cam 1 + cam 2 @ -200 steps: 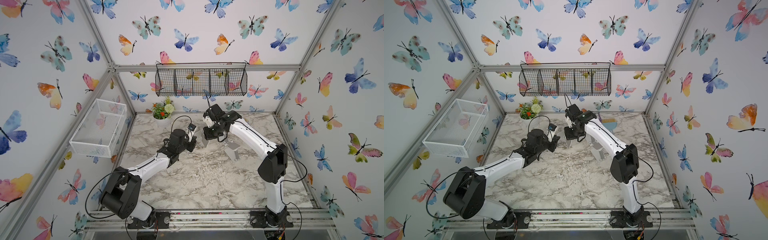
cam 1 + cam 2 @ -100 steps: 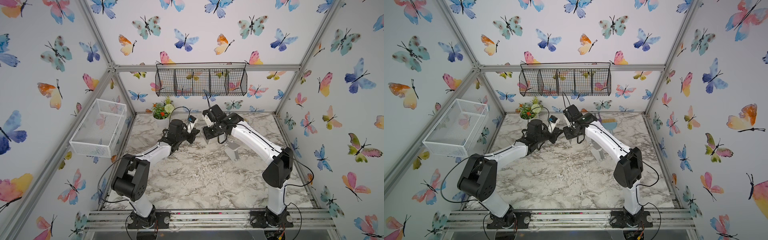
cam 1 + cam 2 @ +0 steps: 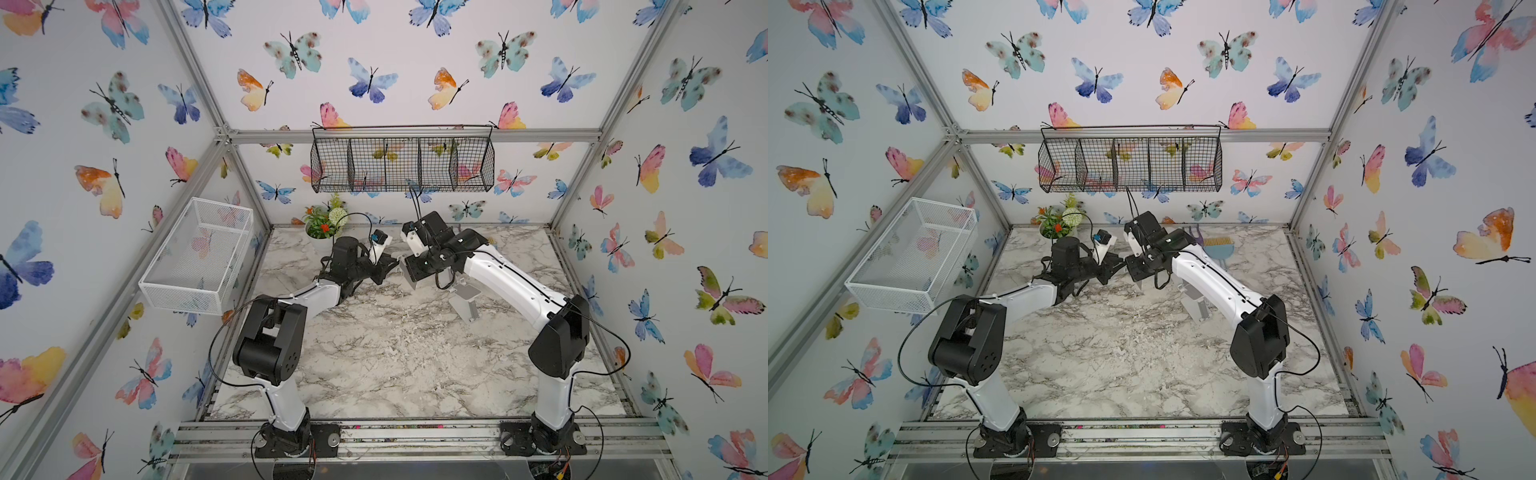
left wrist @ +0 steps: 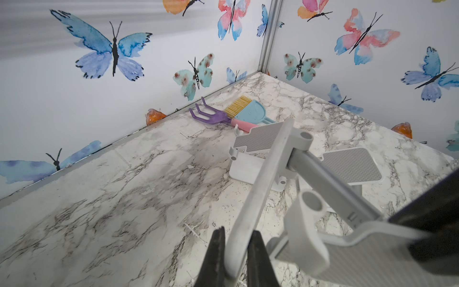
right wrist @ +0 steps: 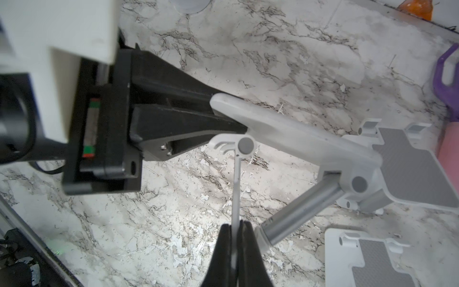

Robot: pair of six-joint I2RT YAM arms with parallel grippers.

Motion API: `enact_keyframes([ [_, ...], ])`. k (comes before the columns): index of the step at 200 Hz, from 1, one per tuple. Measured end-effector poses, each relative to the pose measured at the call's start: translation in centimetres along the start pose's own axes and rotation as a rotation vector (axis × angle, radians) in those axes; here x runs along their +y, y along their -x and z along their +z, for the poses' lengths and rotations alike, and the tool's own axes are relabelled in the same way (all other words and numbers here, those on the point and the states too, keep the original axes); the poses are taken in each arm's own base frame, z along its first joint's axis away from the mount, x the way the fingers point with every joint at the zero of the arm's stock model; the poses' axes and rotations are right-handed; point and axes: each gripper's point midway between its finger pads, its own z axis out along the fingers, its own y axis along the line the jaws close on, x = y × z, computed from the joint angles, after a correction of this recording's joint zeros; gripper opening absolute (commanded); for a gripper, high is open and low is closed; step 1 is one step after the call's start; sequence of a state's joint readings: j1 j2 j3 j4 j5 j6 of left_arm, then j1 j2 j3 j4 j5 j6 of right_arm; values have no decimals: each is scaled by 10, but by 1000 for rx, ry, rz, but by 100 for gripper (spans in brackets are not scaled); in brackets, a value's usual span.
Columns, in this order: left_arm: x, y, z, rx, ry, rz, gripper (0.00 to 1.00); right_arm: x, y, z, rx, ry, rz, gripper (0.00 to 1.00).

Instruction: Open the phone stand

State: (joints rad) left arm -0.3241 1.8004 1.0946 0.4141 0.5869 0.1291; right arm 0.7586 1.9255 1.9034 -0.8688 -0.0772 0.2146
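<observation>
While left tool (image 4: pixel 237 233) and right tool (image 5: pixel 235 226) pinch it, phone stand (image 5: pixel 298 133) stretches between them.

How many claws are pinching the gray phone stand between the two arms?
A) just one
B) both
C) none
B: the left claw is shut on one flat plate of the phone stand, and the right claw is shut on its other, thin plate.

The marble tabletop (image 3: pixel 395 357) carries a potted plant (image 3: pixel 322 224) near its far left corner. A purple rake (image 4: pixel 211 118) and a blue brush (image 4: pixel 248 110) lie touching by the far edge, and a white phone stand (image 3: pixel 465 299) stands right of centre.
</observation>
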Motion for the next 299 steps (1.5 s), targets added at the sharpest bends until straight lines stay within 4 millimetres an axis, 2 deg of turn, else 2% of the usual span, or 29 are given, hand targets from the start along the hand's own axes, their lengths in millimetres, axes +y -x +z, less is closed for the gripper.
enact_keyframes([
  [52, -6, -12, 8, -4, -91, -19, 0, 12, -16, -1, 21, 39, -22, 2],
  [151, -4, -10, 11, -49, -138, -19, 0, 21, -19, -4, -7, 74, -23, 2],
  [215, -2, -4, 6, -69, -139, -17, 0, 28, -17, -7, -24, 62, -28, 2],
  [243, -6, -1, -6, -76, -124, -21, 0, 36, -16, -15, -28, 37, -35, 2],
  [249, -7, 0, -9, -78, -117, -22, 0, 39, -15, -17, -29, 37, -37, 6],
  [262, -7, 5, -16, -86, -90, -21, 0, 43, -12, -23, -31, 40, -37, 25],
  [271, 11, 9, -20, -91, 31, -28, 0, 58, -19, -30, 7, 105, -24, 35],
  [281, 41, 12, -27, -107, 174, -57, 0, 91, -40, -41, 85, 192, -68, 44],
  [288, 69, 11, -38, -111, 301, -85, 0, 118, -52, -49, 120, 254, -103, 47],
  [299, 100, 4, -56, -108, 433, -120, 0, 150, -72, -59, 178, 328, -148, 51],
])
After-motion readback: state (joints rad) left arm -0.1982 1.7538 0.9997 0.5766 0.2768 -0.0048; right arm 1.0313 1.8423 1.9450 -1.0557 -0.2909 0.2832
